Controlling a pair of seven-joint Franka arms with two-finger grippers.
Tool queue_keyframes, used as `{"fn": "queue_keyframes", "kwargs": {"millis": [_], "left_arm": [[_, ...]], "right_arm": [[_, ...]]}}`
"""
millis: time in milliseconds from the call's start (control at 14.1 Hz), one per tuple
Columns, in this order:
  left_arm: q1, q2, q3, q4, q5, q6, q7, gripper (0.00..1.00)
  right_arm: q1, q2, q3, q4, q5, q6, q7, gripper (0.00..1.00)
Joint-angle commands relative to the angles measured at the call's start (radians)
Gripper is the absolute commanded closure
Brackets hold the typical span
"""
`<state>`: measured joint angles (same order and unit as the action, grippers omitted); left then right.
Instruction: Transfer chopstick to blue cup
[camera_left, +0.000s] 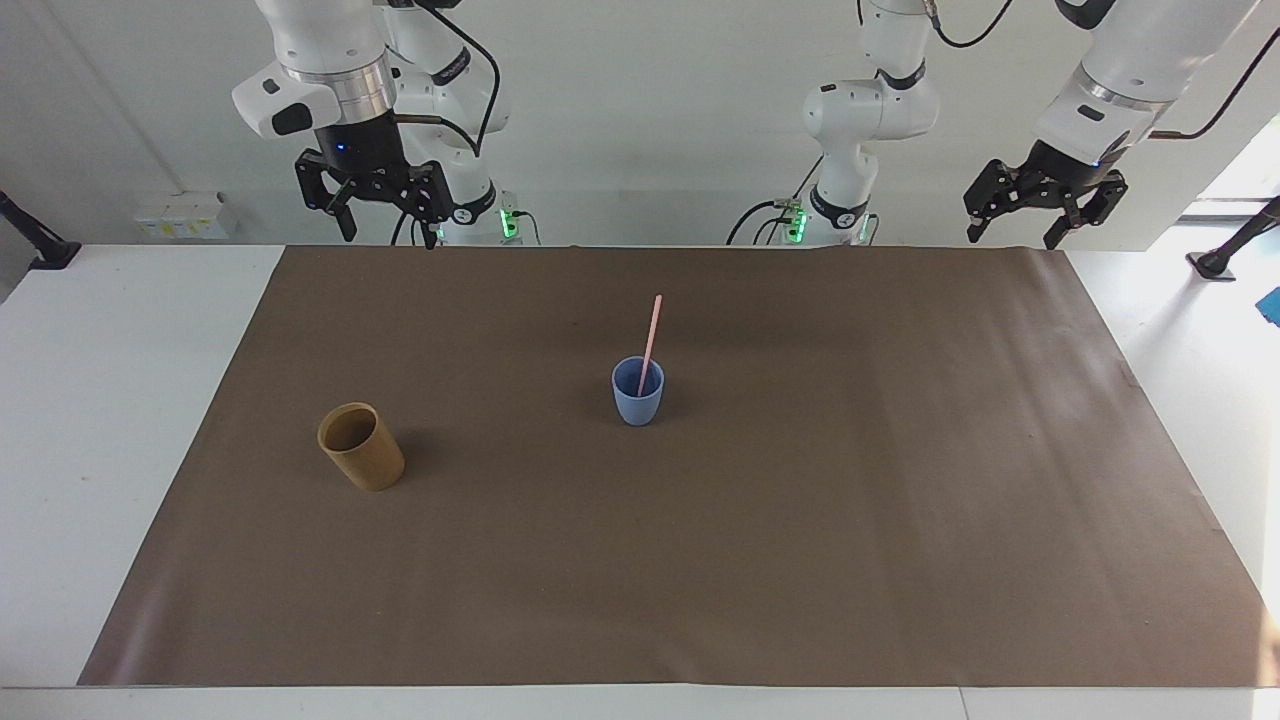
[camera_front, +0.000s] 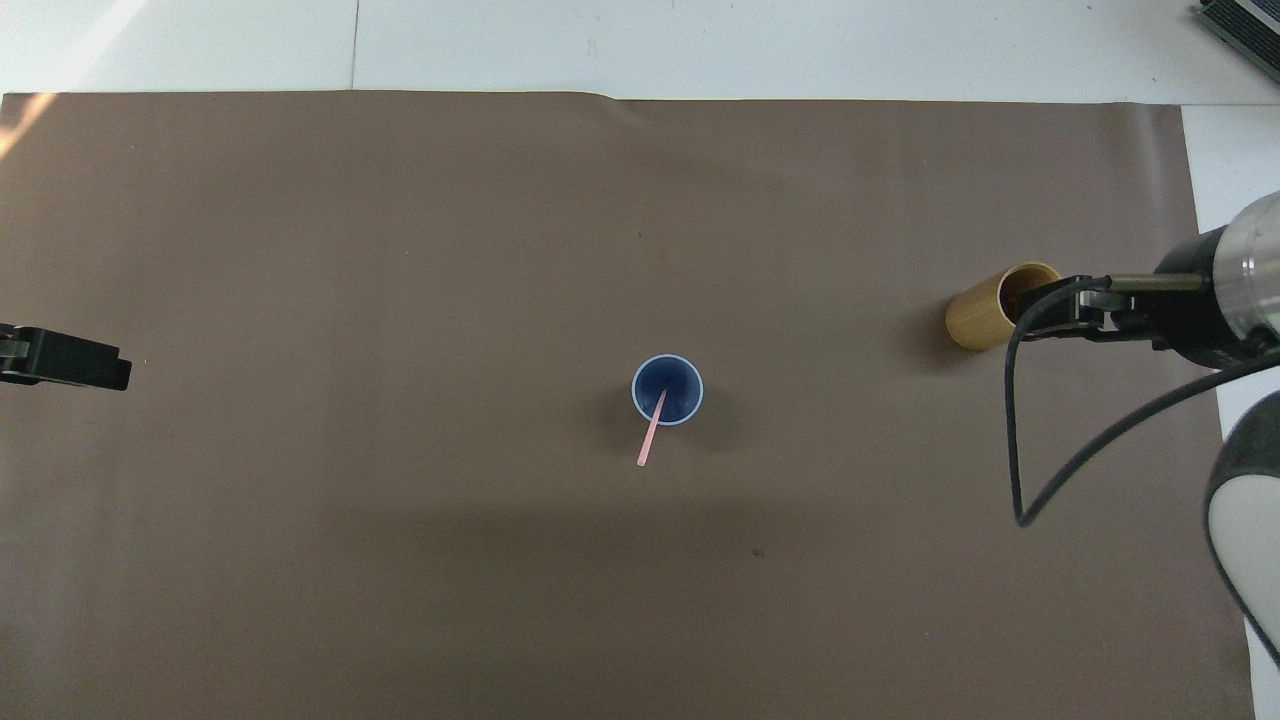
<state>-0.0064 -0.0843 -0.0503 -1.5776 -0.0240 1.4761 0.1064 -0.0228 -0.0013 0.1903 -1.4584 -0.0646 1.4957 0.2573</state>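
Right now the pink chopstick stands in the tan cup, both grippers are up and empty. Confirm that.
Not quite. The chopstick stands in the blue cup, leaning on its rim, as the facing view shows. The tan cup, toward the right arm's end, holds nothing visible. The rest holds: the right gripper and left gripper are up, open and empty.
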Motion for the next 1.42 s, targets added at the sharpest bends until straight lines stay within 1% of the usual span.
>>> {"fn": "queue_keyframes", "kwargs": {"millis": [0, 142, 355, 781, 852, 1065, 1207, 1349], "left_arm": [[0.017, -0.011, -0.009, -0.009, -0.010, 0.006, 0.002, 0.00], [0.017, -0.011, -0.009, -0.009, -0.010, 0.006, 0.002, 0.00], [0.017, -0.011, -0.009, -0.009, -0.010, 0.006, 0.002, 0.00], [0.017, -0.011, -0.009, -0.009, -0.010, 0.006, 0.002, 0.00], [0.017, -0.011, -0.009, -0.009, -0.010, 0.006, 0.002, 0.00], [0.017, -0.011, -0.009, -0.009, -0.010, 0.006, 0.002, 0.00], [0.017, -0.011, -0.009, -0.009, -0.010, 0.006, 0.002, 0.00], [0.017, -0.011, -0.009, -0.009, -0.010, 0.006, 0.002, 0.00]], "right_arm": [[-0.022, 0.032, 0.011, 0.046, 0.008, -0.034, -0.059, 0.00], [-0.022, 0.023, 0.011, 0.021, 0.011, -0.025, -0.092, 0.00], [-0.049, 0.021, 0.008, 0.016, 0.068, -0.009, -0.098, 0.00], [-0.051, 0.015, 0.008, 0.007, 0.071, -0.003, -0.096, 0.00], [-0.045, 0.015, 0.006, 0.006, 0.071, 0.017, -0.095, 0.00], [0.003, 0.004, -0.060, -0.005, 0.071, 0.026, -0.098, 0.00], [0.006, -0.018, -0.061, -0.039, 0.071, 0.026, -0.098, 0.00], [0.006, -0.061, -0.066, -0.112, 0.068, 0.047, -0.099, 0.00]]}}
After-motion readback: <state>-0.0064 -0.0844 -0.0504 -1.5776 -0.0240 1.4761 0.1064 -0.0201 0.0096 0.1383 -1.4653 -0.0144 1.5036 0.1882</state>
